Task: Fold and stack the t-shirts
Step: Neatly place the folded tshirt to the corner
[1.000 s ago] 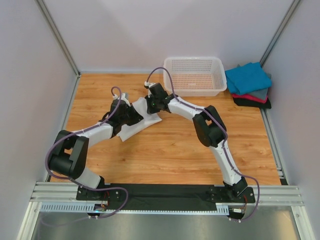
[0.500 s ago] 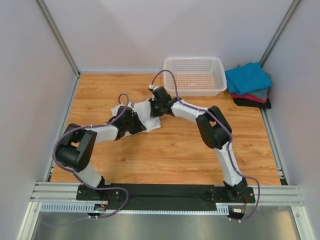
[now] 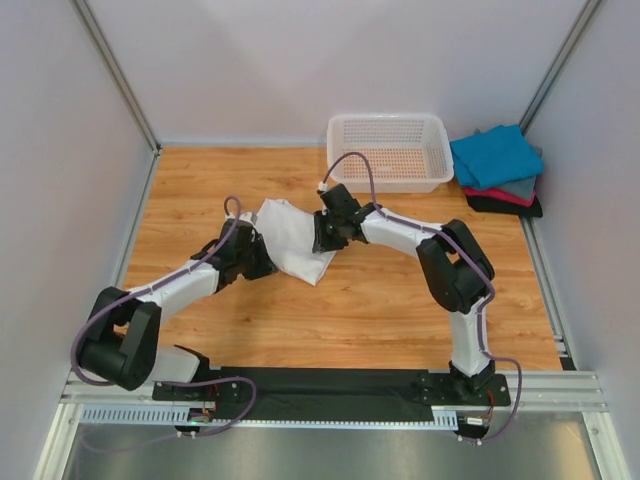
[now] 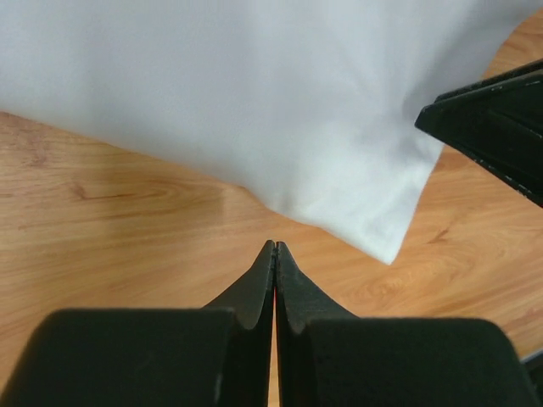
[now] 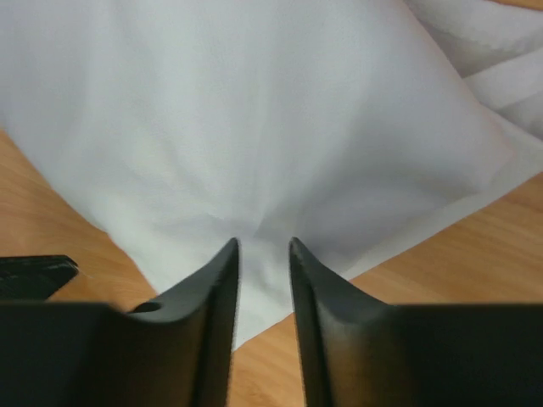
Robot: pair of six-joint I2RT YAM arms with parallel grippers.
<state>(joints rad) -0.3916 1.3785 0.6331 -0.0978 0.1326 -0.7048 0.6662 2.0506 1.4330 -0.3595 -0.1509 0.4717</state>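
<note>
Since a second ago both arms have swung toward the near side, and the white t-shirt (image 3: 288,232) has spread flatter. It lies at the middle of the worktop (image 3: 400,300), well apart from the folded stack (image 3: 497,165) at the far right. The cloth is light, soft and limp, so it will sag and crease; better to take it at a hem or corner. The left arm reaches long and low, its pincer (image 4: 275,248) closed on nothing, just beside the shirt's edge. The right arm bends in from the right, its pincer (image 5: 263,246) slightly parted over a puckered edge; it seems to hold nothing, though the view is too close to be sure.
</note>
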